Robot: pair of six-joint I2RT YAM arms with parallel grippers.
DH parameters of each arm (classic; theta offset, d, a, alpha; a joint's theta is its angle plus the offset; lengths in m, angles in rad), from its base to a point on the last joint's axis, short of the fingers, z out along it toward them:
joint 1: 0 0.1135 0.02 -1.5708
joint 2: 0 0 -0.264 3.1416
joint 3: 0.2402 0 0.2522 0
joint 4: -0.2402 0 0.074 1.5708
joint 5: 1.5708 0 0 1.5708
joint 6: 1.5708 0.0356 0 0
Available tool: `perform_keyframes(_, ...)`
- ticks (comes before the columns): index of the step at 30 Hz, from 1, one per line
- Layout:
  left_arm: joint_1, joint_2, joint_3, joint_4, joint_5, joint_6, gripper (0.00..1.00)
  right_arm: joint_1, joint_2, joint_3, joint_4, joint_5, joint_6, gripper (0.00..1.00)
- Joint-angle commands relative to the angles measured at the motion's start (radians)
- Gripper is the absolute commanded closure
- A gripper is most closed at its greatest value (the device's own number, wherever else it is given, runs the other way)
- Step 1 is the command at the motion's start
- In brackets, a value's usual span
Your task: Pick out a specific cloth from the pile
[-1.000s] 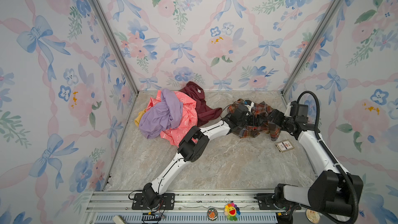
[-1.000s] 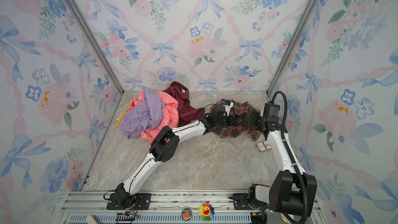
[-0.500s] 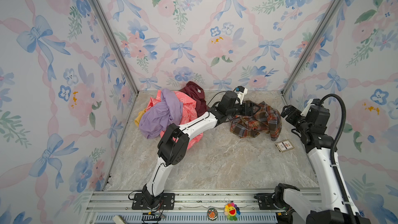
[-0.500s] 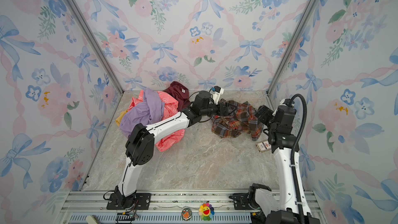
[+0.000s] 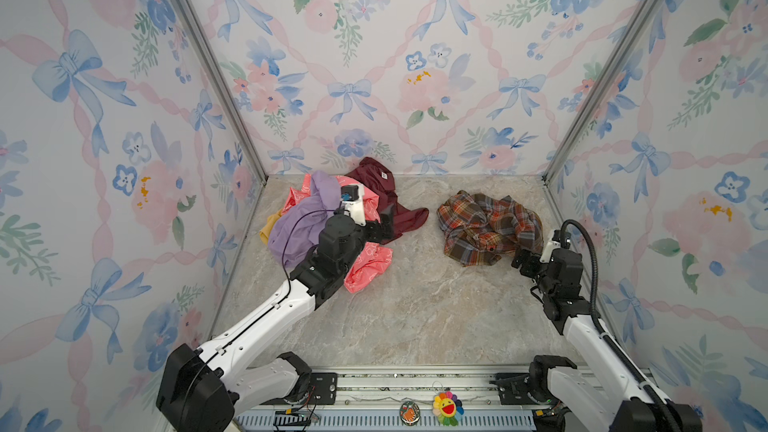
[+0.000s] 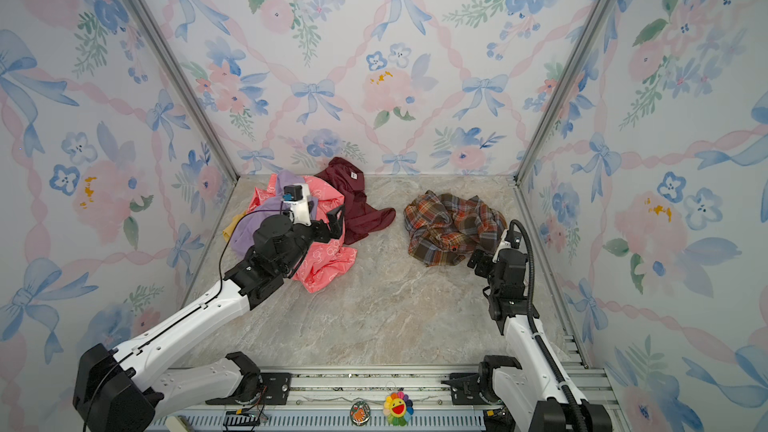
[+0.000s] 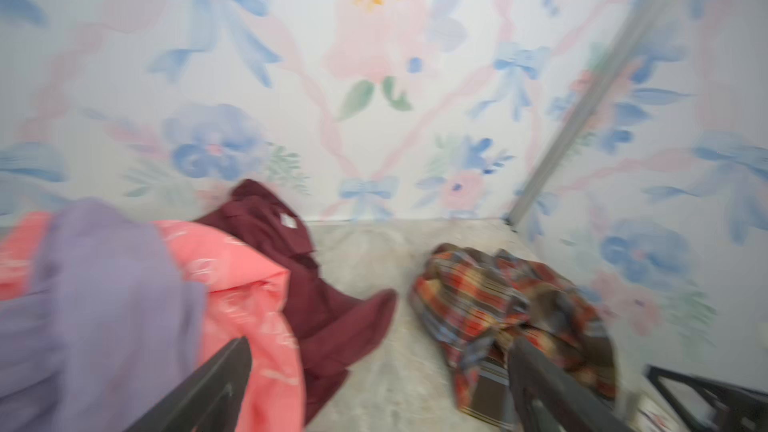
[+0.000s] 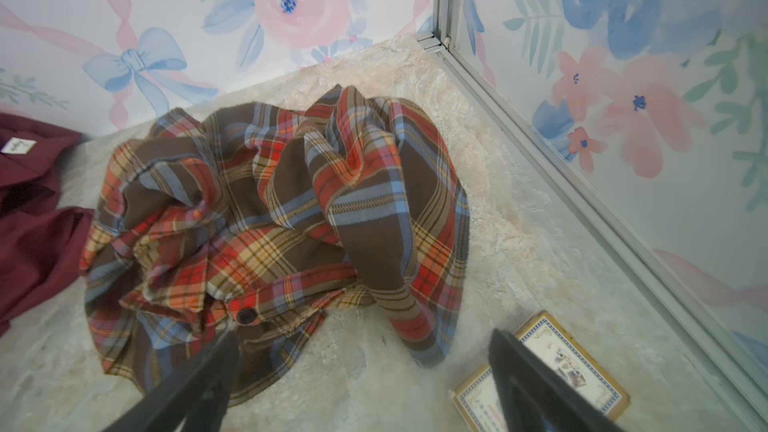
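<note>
My left wrist view is smeared with blur, so only masses of colour come through there. In both top views my own left arm covers the middle of the pile [image 5: 307, 218], and just a corner of the mustard-yellow piece [image 5: 267, 230] pokes out from under the smooth lilac garment [image 5: 297, 228]. My left gripper [image 5: 384, 224] hangs with jaws spread wide and empty over the maroon garment [image 5: 405, 212]. The cloth [image 8: 282, 218], a soft woven plaid crumpled into deep folds, lies alone on the marbled floor [image 5: 415, 309], well apart from the pile. My right gripper [image 8: 363, 336] is parted and empty at its near hem. My finger half hides what looks like a small printed card [image 8: 577, 361].
</note>
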Motion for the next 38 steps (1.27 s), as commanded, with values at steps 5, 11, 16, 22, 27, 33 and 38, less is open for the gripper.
perform_keyframes(5, 0.334, -0.001, -0.466, 0.413, -0.287, 0.066, 0.02, 0.058, 0.349, -0.121, 0.731, 0.134, -0.125, 0.03)
perform_keyframes(11, 0.366, 0.257, -0.543, 0.731, -0.196, 0.251, 0.02, 0.164, 0.621, -0.162, 1.089, 0.175, -0.237, 0.03)
perform_keyframes(16, 0.393, 0.349, -0.616, 1.027, -0.021, 0.275, 0.02, 0.195, 0.641, -0.096, 0.982, 0.236, -0.263, 0.03)
perform_keyframes(22, 0.394, 0.457, -0.611, 1.114, -0.055, 0.266, 0.02, 0.11, 0.609, 0.013, 0.72, 0.128, -0.182, 0.03)
perform_keyframes(27, 0.394, 0.457, -0.611, 1.115, -0.056, 0.267, 0.02, 0.123, 0.617, 0.011, 0.738, 0.143, -0.196, 0.03)
perform_keyframes(33, 0.394, 0.458, -0.611, 1.115, -0.055, 0.266, 0.02, 0.102, 0.617, 0.026, 0.71, 0.06, -0.195, 0.03)
perform_keyframes(38, 0.393, 0.456, -0.612, 1.115, -0.055, 0.268, 0.02, 0.091, 0.614, 0.025, 0.706, 0.005, -0.203, 0.03)
